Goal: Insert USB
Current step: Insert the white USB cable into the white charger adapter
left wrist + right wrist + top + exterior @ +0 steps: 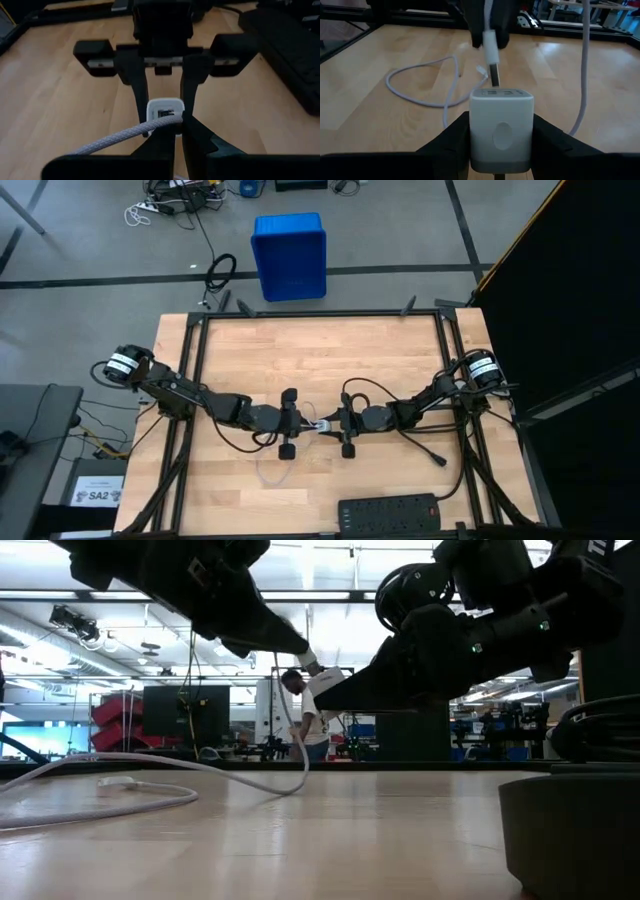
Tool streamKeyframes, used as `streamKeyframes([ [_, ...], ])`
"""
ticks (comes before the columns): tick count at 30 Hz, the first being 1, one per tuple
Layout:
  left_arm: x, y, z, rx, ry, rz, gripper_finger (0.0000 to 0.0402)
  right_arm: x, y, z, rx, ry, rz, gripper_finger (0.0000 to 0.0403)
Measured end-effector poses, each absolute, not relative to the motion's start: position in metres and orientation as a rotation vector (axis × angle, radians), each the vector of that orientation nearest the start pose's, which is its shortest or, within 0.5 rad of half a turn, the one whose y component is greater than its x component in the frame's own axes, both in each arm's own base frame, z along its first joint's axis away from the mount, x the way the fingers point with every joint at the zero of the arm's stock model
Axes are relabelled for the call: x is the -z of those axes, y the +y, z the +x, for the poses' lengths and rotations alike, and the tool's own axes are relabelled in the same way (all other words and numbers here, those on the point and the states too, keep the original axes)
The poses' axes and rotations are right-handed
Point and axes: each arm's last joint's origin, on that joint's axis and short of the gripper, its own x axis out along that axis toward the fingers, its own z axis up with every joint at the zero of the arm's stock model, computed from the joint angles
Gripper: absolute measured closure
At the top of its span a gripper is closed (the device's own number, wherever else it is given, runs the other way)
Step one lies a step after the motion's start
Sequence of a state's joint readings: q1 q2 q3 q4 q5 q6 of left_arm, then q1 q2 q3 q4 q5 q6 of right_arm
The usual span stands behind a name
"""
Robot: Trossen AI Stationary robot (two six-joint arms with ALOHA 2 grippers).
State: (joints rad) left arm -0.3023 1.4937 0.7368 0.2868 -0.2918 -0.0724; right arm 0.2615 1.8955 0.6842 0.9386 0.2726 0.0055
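Note:
The USB is a thin whitish cable. Its plug point(490, 47) sticks out of my left gripper point(310, 423), which is shut on it above the table's middle. Facing it, my right gripper point(336, 423) is shut on a small white cube adapter point(502, 127). The plug's metal tip point(494, 77) stands at the adapter's port face point(498, 93); whether it is inside, I cannot tell. The rest of the cable point(422, 87) lies in loose loops on the table. My left gripper pinches the USB at its plug end point(169, 120) between its two fingers, coming from the table's left and slanting down. The plug points on past the fingertips toward the adapter. The cable point(300, 745) hangs slack below the plug, down to the table. My right gripper pinches the white cube adapter by two opposite sides point(476, 135) between its two fingers point(447, 142), coming nearly level from the table's right. The adapter is lifted clear of the table, its port face turned toward the plug.
A black power strip point(390, 510) lies at the table's near edge, with its thick black cord point(425, 448) running under the right arm. A blue bin point(290, 255) stands on the floor beyond the far edge. A person point(312, 720) shows far off in the room.

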Motion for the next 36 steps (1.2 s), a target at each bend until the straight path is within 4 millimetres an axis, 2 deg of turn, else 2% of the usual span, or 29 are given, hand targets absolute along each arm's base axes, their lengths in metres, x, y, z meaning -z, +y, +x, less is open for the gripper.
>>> streamKeyframes([
  [15, -0.198, -0.082, 0.297, -0.027, 0.418, 0.08, 0.0401, -0.12, 0.08, 0.329, 0.008, 0.262, -0.064, 0.0285],
  [22, -0.191, -0.076, 0.301, -0.021, 0.437, 0.071, 0.0401, -0.117, 0.08, 0.329, 0.006, 0.276, -0.067, 0.0285],
  [36, -0.185, -0.077, 0.299, 0.013, 0.497, 0.07, 0.0401, -0.116, 0.08, 0.328, 0.013, 0.285, -0.056, 0.0285],
])
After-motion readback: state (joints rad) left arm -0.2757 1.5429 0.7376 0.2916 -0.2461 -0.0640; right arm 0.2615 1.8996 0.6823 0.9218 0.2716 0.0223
